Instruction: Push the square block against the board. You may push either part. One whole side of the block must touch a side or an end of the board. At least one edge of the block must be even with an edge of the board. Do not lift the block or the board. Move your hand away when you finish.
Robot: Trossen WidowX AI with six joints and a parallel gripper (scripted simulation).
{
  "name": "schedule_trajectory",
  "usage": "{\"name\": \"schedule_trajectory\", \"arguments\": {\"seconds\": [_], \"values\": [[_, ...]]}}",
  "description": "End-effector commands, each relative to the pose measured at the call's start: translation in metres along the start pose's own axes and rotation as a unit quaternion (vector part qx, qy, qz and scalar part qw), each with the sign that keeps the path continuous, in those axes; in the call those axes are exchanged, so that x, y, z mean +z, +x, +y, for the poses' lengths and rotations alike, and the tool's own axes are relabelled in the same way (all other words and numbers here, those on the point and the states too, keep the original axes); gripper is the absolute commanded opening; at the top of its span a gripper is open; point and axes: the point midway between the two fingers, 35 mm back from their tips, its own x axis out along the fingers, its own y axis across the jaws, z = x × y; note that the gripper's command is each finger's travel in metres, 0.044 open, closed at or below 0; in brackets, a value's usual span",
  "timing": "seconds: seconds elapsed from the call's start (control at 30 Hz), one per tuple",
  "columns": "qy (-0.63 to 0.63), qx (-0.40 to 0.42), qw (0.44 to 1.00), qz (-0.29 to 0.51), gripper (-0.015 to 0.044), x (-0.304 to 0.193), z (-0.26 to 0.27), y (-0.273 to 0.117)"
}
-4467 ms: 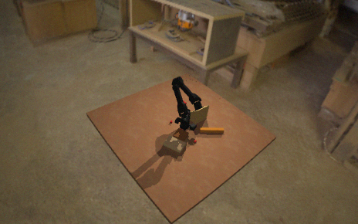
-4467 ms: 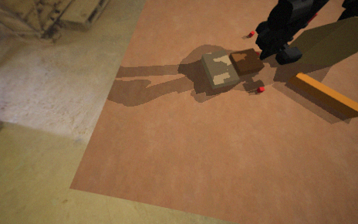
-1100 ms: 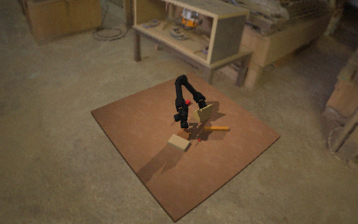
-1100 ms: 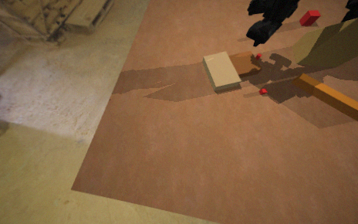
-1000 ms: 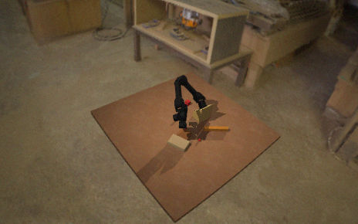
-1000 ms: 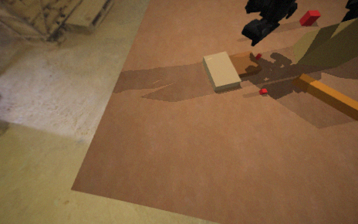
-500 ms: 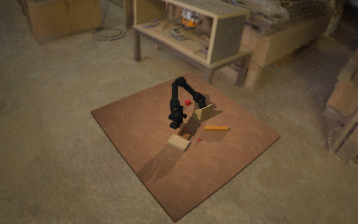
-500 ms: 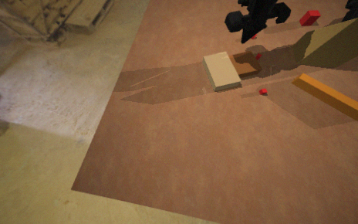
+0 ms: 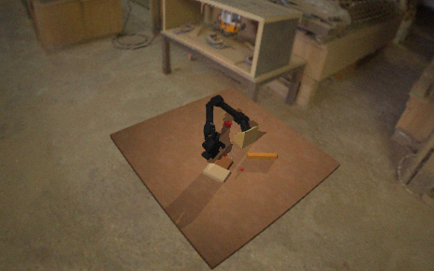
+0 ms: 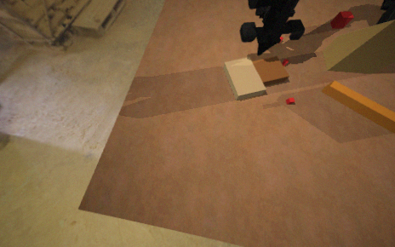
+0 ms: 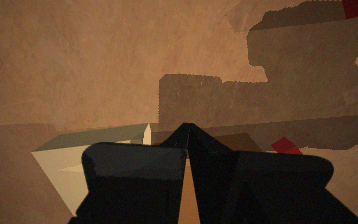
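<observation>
Near the middle of the top view, the pale board [image 9: 216, 173] [image 10: 244, 78] [image 11: 60, 162] lies on the brown mat [image 9: 262, 210] [image 10: 204, 170] [image 11: 90, 65], the brown square block [image 9: 225, 163] [image 10: 271, 71] [image 11: 244, 141] at its upper right. Upper right of centre in the exterior view, 1 side of the block meets the board's right long side; the gripper [image 9: 204, 156] [image 10: 260, 53] [image 11: 187, 128] hangs just above them. At the bottom of the wrist view, its fingertips are together, gripping nothing.
</observation>
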Motion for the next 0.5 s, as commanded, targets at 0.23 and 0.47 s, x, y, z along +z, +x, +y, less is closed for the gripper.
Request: {"name": "schedule_trajectory", "arguments": {"seconds": [0.23, 0.47], "values": [[-0.005, -0.006, 1.000, -0.004, 0.0000, -0.005, -0.004, 0.021], [-0.005, -0.006, 1.000, -0.003, 0.0000, -0.016, -0.003, 0.021]]}}
